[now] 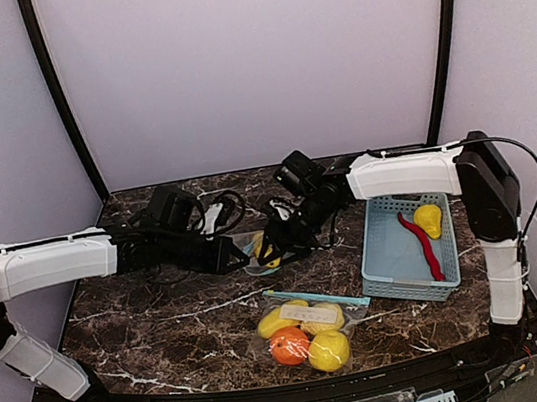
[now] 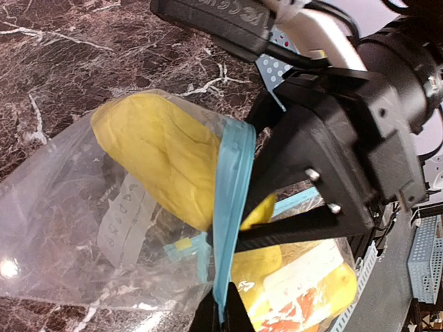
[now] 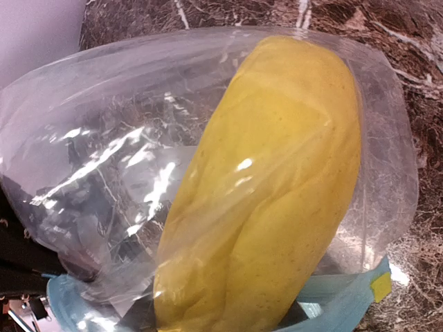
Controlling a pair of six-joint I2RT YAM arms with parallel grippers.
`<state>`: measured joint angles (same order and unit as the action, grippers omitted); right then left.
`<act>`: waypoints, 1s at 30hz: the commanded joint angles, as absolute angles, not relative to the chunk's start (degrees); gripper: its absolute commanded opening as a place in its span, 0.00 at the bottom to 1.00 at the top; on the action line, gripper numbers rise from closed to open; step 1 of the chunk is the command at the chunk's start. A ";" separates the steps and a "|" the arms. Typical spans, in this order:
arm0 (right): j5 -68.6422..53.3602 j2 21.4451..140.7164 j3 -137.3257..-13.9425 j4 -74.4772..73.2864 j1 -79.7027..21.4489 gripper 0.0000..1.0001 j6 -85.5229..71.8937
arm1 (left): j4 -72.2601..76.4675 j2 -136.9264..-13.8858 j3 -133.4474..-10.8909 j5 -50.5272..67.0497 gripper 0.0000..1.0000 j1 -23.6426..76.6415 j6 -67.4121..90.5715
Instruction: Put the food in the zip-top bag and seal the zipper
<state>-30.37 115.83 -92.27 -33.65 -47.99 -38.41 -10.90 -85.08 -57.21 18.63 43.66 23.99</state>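
A clear zip-top bag (image 1: 251,244) lies at mid-table between both grippers. My left gripper (image 1: 234,255) is shut on the bag's blue zipper strip (image 2: 232,180), pinching it at the bottom of the left wrist view (image 2: 225,304). My right gripper (image 1: 273,246) reaches into the bag's mouth from the right, and its black fingers (image 2: 304,228) are shut on a long yellow food piece (image 2: 159,152). That piece (image 3: 270,194) fills the right wrist view, lying inside the bag (image 3: 104,138); the right fingers are hidden there.
A second zip-top bag (image 1: 308,331) holding yellow pieces and an orange (image 1: 289,345) lies near the front edge. A pale blue basket (image 1: 389,264) at the right holds a red chili (image 1: 423,244) and a yellow fruit (image 1: 429,219).
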 commanded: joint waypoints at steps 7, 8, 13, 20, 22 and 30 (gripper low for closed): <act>-28.18 113.77 -86.09 -19.17 -46.49 0.39 -57.56 | -0.26 -81.88 -52.95 25.15 0.01 43.95 30.04; -28.15 113.55 -85.14 -16.96 -46.49 0.39 -59.84 | -0.26 -81.94 -52.48 25.14 0.01 43.92 30.75; -25.43 112.27 -81.32 -9.30 -46.41 0.43 -68.46 | 6.89 -81.92 -49.33 26.08 0.01 44.14 36.87; -21.41 111.87 -83.92 -10.87 -46.41 0.63 -67.22 | 7.78 -81.30 -48.04 22.90 0.01 44.25 41.96; -19.97 110.87 -84.47 -13.22 -46.49 0.69 -65.20 | 6.89 -81.09 -48.32 20.04 0.01 44.17 44.29; -17.43 104.31 -84.43 -23.17 -46.54 0.72 -53.80 | 9.26 -81.96 -48.42 16.44 0.01 42.26 49.13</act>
<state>-19.49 108.53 -82.81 -17.34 -46.94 -61.36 7.53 -83.37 -48.99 18.79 43.38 45.78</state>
